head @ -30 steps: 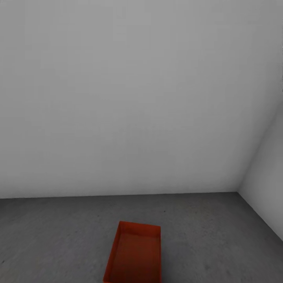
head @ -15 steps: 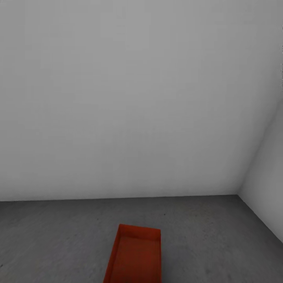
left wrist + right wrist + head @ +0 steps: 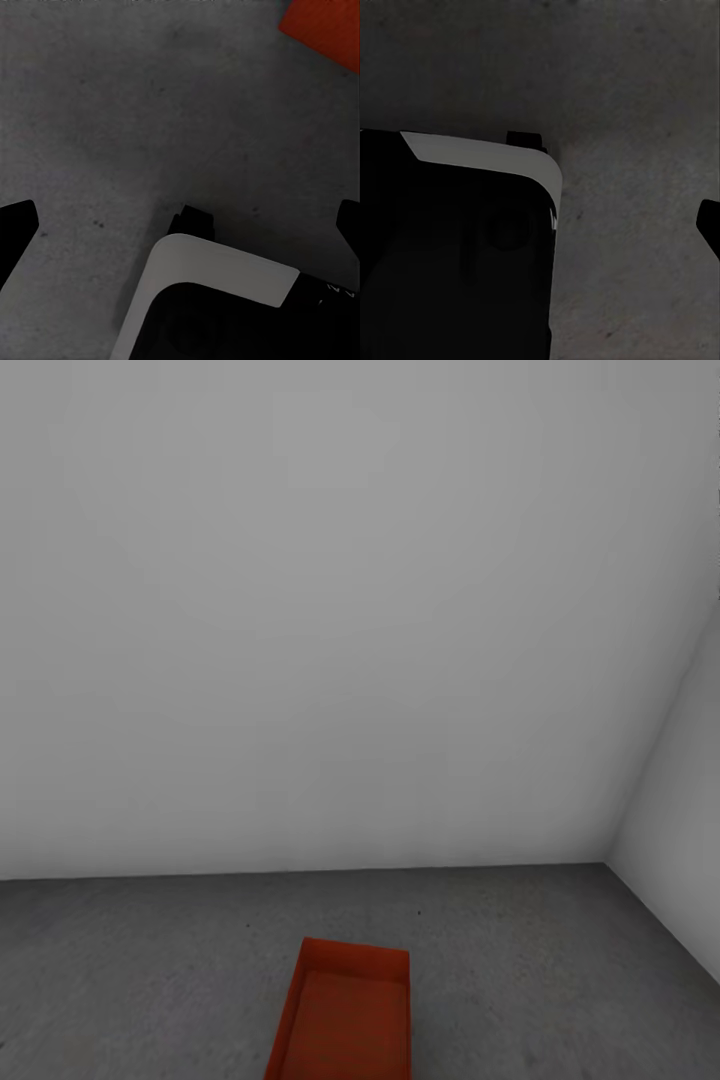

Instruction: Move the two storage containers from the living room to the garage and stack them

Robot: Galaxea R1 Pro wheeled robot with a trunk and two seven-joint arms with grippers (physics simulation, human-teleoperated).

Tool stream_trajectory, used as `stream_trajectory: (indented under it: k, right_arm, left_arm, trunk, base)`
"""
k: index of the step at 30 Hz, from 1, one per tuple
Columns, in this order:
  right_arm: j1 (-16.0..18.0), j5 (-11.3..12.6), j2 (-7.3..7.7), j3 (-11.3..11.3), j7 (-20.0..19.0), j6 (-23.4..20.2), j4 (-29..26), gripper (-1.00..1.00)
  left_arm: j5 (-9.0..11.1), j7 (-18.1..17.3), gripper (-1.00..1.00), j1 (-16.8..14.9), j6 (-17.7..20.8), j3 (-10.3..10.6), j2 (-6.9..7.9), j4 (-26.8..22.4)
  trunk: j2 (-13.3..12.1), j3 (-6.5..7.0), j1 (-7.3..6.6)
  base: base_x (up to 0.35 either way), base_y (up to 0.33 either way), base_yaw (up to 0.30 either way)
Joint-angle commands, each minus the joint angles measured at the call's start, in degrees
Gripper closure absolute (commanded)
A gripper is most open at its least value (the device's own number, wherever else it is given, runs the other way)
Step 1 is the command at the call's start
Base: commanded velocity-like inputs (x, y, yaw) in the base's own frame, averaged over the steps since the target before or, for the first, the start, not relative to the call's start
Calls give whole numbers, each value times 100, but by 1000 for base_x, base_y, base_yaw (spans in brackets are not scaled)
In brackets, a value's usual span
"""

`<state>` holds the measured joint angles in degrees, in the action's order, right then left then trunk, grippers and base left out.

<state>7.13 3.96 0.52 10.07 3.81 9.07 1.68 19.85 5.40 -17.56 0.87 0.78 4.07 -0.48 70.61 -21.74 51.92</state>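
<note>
We see one orange bin (image 3: 345, 1020) sitting on the grey concrete floor (image 3: 150, 970), well apart from the white walls (image 3: 300, 610). Our left gripper (image 3: 180, 225) hangs spread and empty; the right gripper's (image 3: 709, 232) spread we cannot tell.

Head view faces a wall corner; both wrist views look down at the floor (image 3: 150, 960).
</note>
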Motion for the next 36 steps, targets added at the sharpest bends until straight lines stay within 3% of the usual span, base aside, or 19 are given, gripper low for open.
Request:
stream_trajectory:
  k: [1,36]
  right_arm:
    - [7,41,-1,46,10,33,18,-100]
    - [7,41,0,43,13,33,17,-100]
  left_arm:
    - [28,14,-100,-2,9,10,-1,-5]
    - [28,14,-100,-2,9,10,-3,-5]
  trunk:
    - [4,3,0]
    - [4,325,0]
  base:
    - [0,0,0]
    - [0,0,0]
